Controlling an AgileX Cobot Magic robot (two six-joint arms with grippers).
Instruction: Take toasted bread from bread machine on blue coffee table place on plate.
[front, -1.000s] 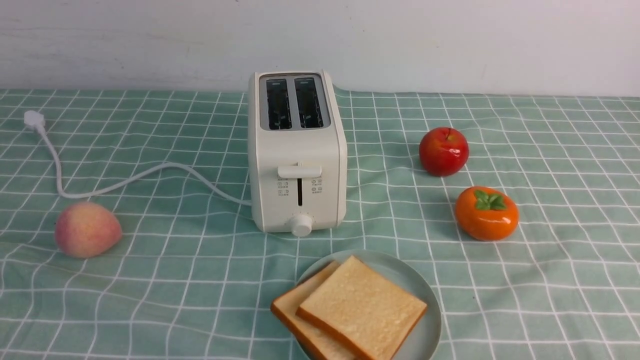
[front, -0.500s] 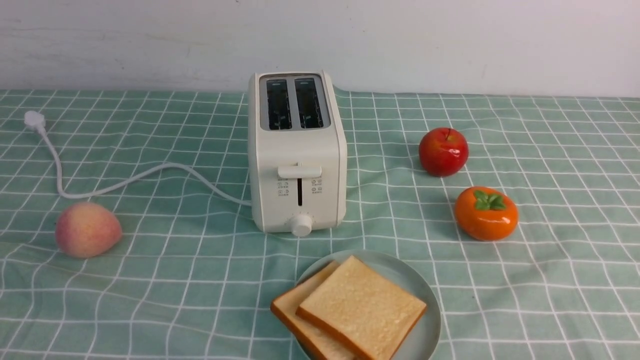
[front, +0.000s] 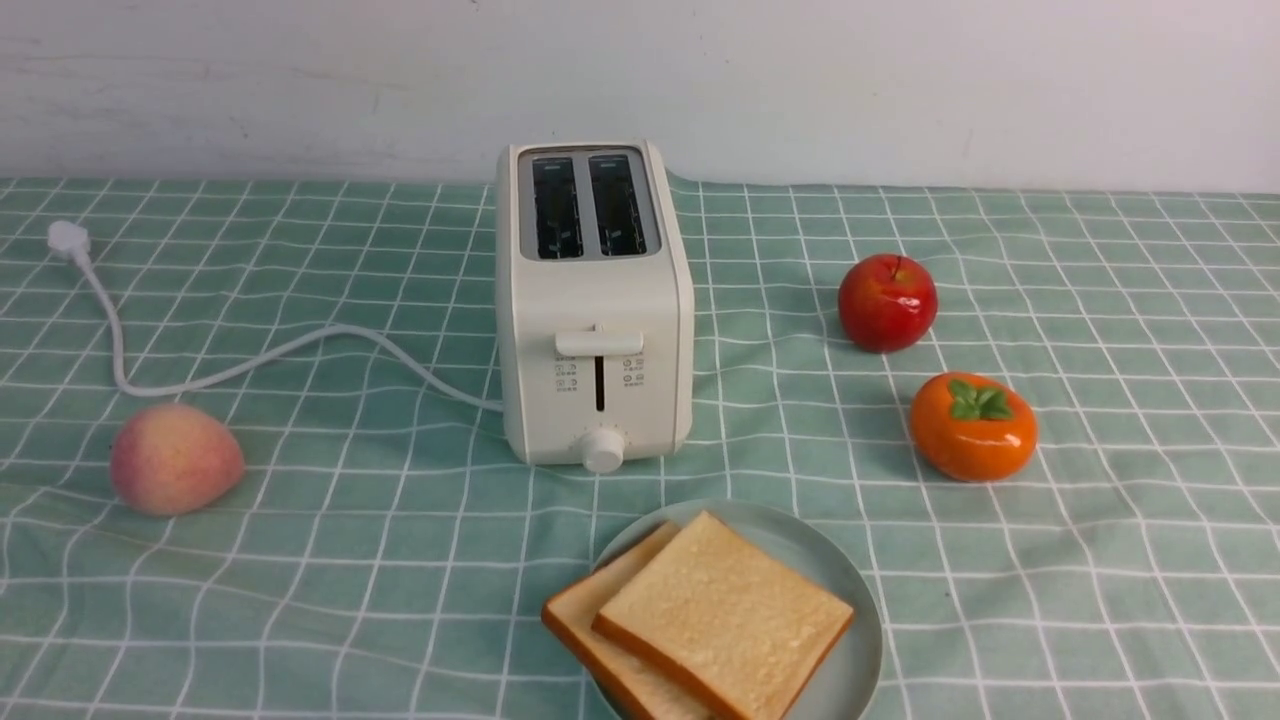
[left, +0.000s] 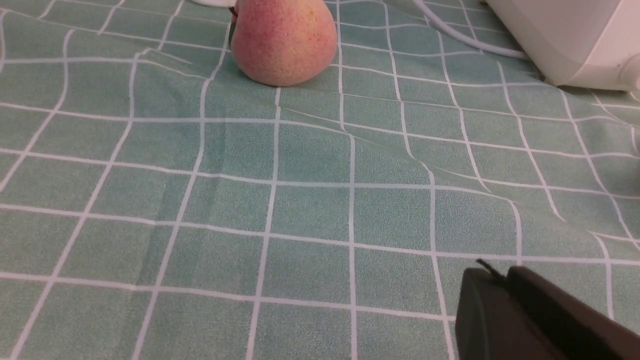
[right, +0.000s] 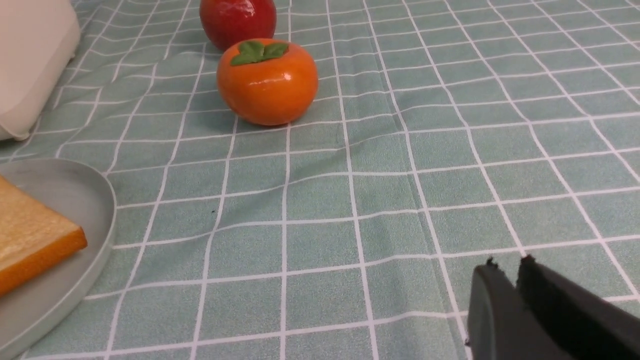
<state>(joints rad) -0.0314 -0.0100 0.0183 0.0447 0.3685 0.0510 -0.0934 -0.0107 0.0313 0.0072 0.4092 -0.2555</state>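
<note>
Front view: plate (front: 843, 650) holds two overlapping toast slices (front: 727, 612); left tool (left: 500, 272) closed, right tool (right: 510, 267) closed.

The left hand (left: 501, 276) and right hand (right: 509, 270) both have their fingertips close together.

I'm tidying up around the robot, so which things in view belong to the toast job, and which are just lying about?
Part of the job:
- two slices of toast
- plate
- toaster
- cloth-covered table

Just lying about:
- peach
- red apple
- persimmon
</note>
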